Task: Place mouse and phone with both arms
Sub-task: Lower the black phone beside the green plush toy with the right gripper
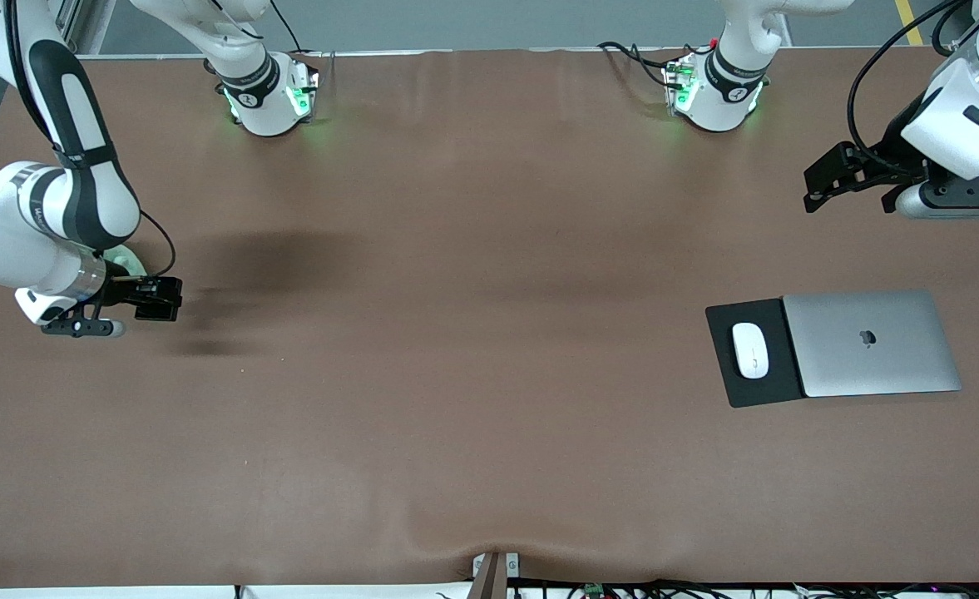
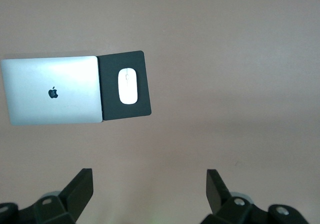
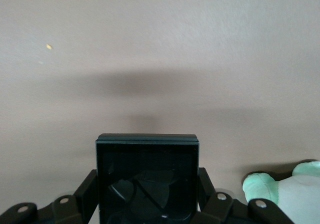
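The white oval mouse (image 1: 750, 349) lies on a flat black mouse pad (image 1: 759, 387) toward the left arm's end of the table; it also shows in the left wrist view (image 2: 128, 85). My left gripper (image 1: 818, 190) is up in the air, open and empty (image 2: 149, 184), apart from the mouse and pad. My right gripper (image 1: 150, 298) is shut on the black glossy phone (image 1: 165, 301) and holds it just above the bare table at the right arm's end. In the right wrist view the phone (image 3: 146, 179) fills the gap between the fingers (image 3: 87, 186).
A closed silver laptop (image 1: 870, 343) lies against the mouse pad, on its side toward the left arm's end; it also shows in the left wrist view (image 2: 50, 89). The brown table (image 1: 456, 333) spreads between the arms. Both arm bases stand along the edge farthest from the front camera.
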`<action>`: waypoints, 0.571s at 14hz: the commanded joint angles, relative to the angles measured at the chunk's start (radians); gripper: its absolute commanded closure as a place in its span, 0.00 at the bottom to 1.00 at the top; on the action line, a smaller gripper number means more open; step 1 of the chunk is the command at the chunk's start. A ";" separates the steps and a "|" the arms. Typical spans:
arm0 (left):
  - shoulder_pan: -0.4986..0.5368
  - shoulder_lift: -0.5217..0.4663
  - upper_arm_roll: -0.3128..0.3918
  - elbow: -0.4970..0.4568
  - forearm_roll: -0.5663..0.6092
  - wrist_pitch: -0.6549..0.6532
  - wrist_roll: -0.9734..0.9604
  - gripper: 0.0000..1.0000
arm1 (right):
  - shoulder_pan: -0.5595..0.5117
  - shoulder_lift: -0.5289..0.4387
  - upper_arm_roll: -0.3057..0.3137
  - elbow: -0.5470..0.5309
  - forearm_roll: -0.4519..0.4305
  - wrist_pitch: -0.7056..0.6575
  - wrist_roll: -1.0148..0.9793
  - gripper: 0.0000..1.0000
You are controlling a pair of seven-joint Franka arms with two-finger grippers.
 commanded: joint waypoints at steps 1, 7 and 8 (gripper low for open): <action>-0.005 -0.004 0.011 0.000 -0.023 0.003 0.015 0.00 | -0.052 -0.005 0.021 -0.033 -0.010 0.026 -0.065 1.00; -0.005 -0.001 0.011 0.000 -0.023 0.008 0.013 0.00 | -0.063 0.042 0.023 -0.094 -0.009 0.133 -0.073 1.00; -0.005 -0.003 0.011 0.000 -0.023 0.008 0.013 0.00 | -0.063 0.048 0.024 -0.099 -0.009 0.136 -0.073 1.00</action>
